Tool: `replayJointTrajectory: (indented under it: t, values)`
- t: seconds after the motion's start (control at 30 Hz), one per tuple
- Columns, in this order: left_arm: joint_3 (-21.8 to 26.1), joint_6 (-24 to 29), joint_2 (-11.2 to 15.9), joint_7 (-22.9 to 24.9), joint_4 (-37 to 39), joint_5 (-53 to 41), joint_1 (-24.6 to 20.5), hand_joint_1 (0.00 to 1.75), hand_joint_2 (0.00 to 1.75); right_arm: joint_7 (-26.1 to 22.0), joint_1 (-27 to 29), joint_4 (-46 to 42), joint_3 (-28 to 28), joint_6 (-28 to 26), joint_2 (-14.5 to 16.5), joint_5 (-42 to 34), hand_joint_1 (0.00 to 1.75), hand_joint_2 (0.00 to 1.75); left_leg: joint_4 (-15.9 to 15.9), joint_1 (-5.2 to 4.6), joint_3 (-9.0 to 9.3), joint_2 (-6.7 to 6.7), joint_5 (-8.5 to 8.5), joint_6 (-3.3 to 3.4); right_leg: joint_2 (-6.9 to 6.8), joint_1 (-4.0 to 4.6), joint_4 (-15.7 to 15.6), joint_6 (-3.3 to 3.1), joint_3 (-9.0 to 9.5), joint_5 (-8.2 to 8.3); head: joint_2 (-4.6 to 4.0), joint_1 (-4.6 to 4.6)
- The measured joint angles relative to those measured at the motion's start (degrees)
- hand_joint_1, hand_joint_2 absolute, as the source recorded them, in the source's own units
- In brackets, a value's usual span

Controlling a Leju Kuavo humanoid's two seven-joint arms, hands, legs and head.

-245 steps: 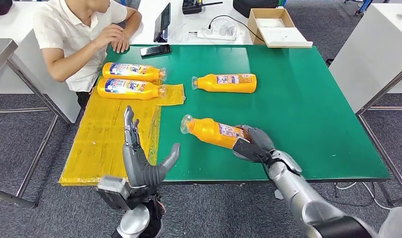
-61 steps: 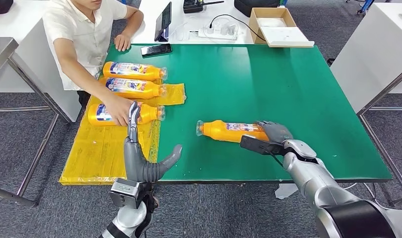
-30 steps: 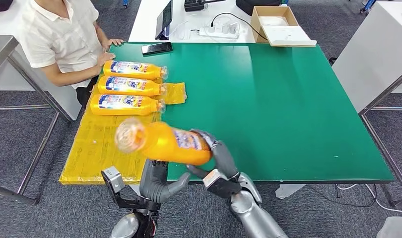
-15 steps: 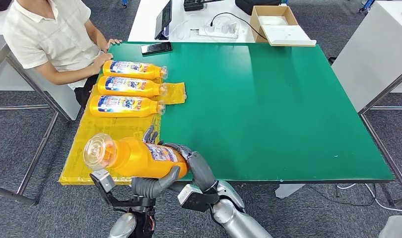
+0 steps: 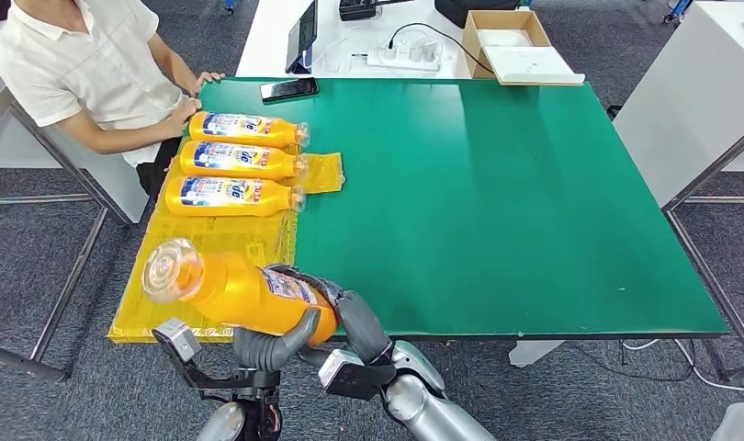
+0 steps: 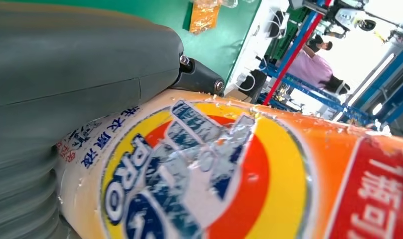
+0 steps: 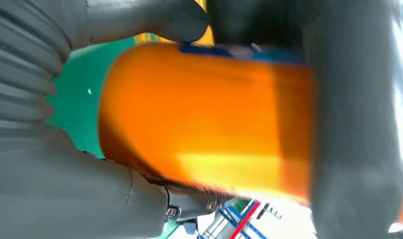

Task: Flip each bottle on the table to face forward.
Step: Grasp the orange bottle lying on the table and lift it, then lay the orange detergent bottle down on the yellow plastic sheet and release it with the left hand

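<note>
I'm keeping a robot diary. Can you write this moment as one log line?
orange bottle: lifted, left hand | left hand: under it | right hand: letting go of base | three bottles: on yellow sheet

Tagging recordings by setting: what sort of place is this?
Probably a robot lab or test workshop: a green worktable, a power strip on a nearby desk, and a person seated beside laid-out orange bottles.

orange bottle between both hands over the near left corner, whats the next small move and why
Probably draw the right hand away, leaving the orange bottle in the left hand. The right hand is letting go while the left hand holds it in the air above the bare stretch of yellow sheet, its cap end toward the left, and the left wrist view shows its label.
</note>
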Motion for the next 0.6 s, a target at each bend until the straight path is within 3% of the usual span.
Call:
replayJointTrajectory:
  t: [0.13, 0.3, 0.43, 0.53, 0.6]
  values:
    - [0.9, -1.2, 0.1, 3.3, -0.2, 3.9, -0.2, 1.75, 1.75, -0.8, 2.1, -0.4, -0.1, -1.1, -0.9, -1.7, 0.0, 0.0, 0.0, 0.0, 0.0, -0.02, -0.01, 0.0, -0.01, 0.0, 0.0, 0.0, -0.01, 0.0, 0.01, 0.0]
    - [5.7, 14.3, 0.1, 1.6, 0.0, 1.7, -2.6, 1.75, 1.75, -1.6, 10.5, -4.4, -3.9, -6.3, -3.3, -5.7, 0.0, 0.0, 0.0, 0.0, -0.1, -0.12, -0.05, -0.01, -0.02, 0.01, 0.0, 0.0, -0.04, -0.01, 0.01, -0.01]
    - [8.5, 20.2, 1.1, 0.2, 0.8, -3.2, -4.2, 1.75, 1.75, -1.6, 16.0, -9.3, -9.7, -10.0, -5.2, -8.1, 0.0, 0.0, 0.0, 0.0, -0.11, -0.17, -0.05, -0.02, -0.03, 0.0, 0.0, -0.01, -0.03, -0.02, -0.02, 0.01]
    - [11.0, 27.3, 2.0, -2.5, 3.9, -21.2, -6.2, 1.75, 1.75, -2.0, 18.8, -12.7, -15.0, -11.0, -5.7, -8.2, 0.0, 0.0, 0.0, -0.01, -0.12, -0.17, -0.04, -0.01, -0.03, -0.02, 0.0, 0.0, -0.02, -0.01, -0.01, 0.02]
    - [17.0, 29.9, 1.4, -4.0, 7.9, -44.4, -8.8, 1.75, 1.75, -2.6, 19.8, -14.7, -18.3, -11.7, -5.4, -7.4, 0.0, 0.0, 0.0, -0.01, -0.11, -0.19, -0.01, 0.01, -0.03, -0.02, 0.0, 0.0, 0.01, 0.0, -0.01, 0.02]
